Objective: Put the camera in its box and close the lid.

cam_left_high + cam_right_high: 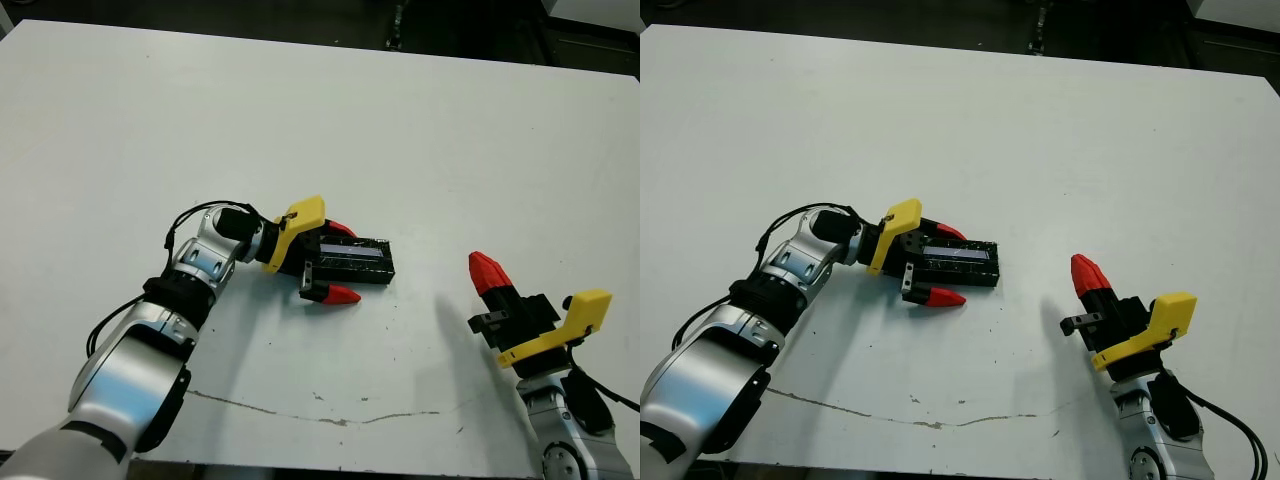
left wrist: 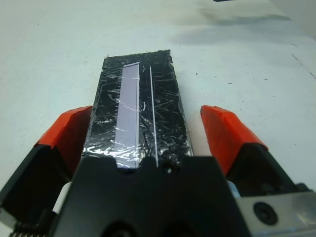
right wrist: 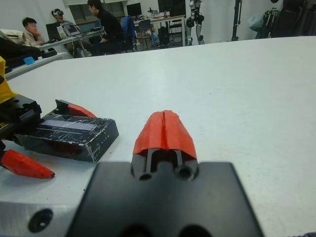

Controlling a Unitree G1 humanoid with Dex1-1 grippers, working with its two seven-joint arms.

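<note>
Head cam first: the left claw (image 1: 335, 262) was spread wide around a black crinkly block, which I took for the lid (image 1: 352, 259) sitting on the box. One red finger (image 1: 340, 229) was along the far side and the other (image 1: 338, 294) along the near side, and the near one looked a bit clear of the block. The whole thing lay flat on the white surface (image 1: 420, 130), roughly in the middle, long side running left to right. The right claw (image 1: 488, 271) was well off to the right of it, tips pinched together, holding nothing. I couldn't see the camera or the box itself from up there, just the foil-covered top with a pale strip on it.

Left wrist cam: the lid (image 2: 140, 106) ran straight out between the two fingers, its near end tucked under the claw's black body. The red pad on one side (image 2: 66, 131) looked like it was right against the block's edge, while the other pad (image 2: 227, 133) stood off with a visible gap of surface between them. So released, not squeezing.

Right wrist cam: the right claw's (image 3: 164, 129) two red tips were pressed shut with just a thin seam. The block (image 3: 69, 133) sat off to the side with the left claw's fingers on either side of it. People were sitting at desks (image 3: 74, 34) way beyond the surface
</note>
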